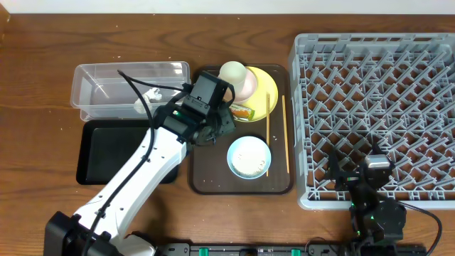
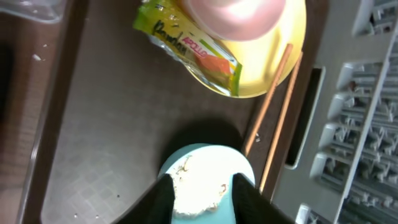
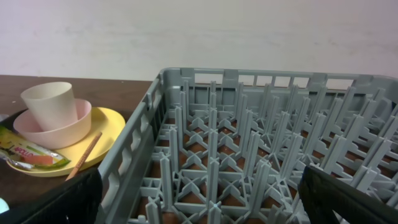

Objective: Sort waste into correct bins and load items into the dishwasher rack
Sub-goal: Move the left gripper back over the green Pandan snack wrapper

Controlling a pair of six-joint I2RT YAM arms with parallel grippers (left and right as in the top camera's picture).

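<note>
Two claws: left claw [image 2: 203, 180] over tray near light blue bowl [image 2: 205, 149], grip unclear; right claw [image 3: 199, 199] wide open.
Wrapper [image 1: 242, 112]: plate's [image 1: 270, 85] 7 o'clock.

Overhead camera: fixed above, facing straight down on the surface [image 1: 43, 43]. It gives the widest view, taking in the tray [image 1: 213, 178] and rack [image 1: 377, 85].

Left wrist camera: close above the tray, facing down and forward past the left hand [image 2: 203, 177], with the rack at its right edge.

Right wrist camera: low and near level, looking across the rack toward a wall [image 3: 199, 31], with the right hand [image 3: 199, 180] showing at the bottom corners.

All three views share the plate [image 1: 270, 85] and the rack.
</note>
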